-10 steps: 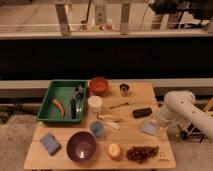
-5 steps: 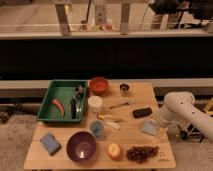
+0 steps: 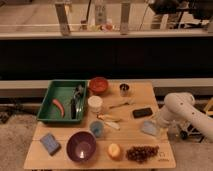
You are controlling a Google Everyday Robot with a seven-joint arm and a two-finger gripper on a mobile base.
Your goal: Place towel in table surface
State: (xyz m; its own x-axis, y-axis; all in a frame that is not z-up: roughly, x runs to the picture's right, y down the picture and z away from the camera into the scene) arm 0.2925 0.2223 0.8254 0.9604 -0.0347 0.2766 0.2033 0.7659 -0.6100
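Note:
The towel (image 3: 149, 128) is a small pale grey-blue folded cloth lying flat on the right part of the light tan wooden table surface (image 3: 126, 136). The white arm (image 3: 180, 106) reaches in from the right edge and bends down toward the table. My gripper (image 3: 158, 123) is at the towel's right edge, low over the tabletop. I cannot tell whether it touches the towel.
A green tray (image 3: 48, 106) holds a red item and utensils at the left. A red bowl (image 3: 98, 85), metal cup (image 3: 124, 90), white cup (image 3: 95, 103), black object (image 3: 142, 112), blue cup (image 3: 97, 129), purple bowl (image 3: 81, 146), orange (image 3: 114, 151), grapes (image 3: 141, 152) and blue pad (image 3: 50, 143) are spread over the table.

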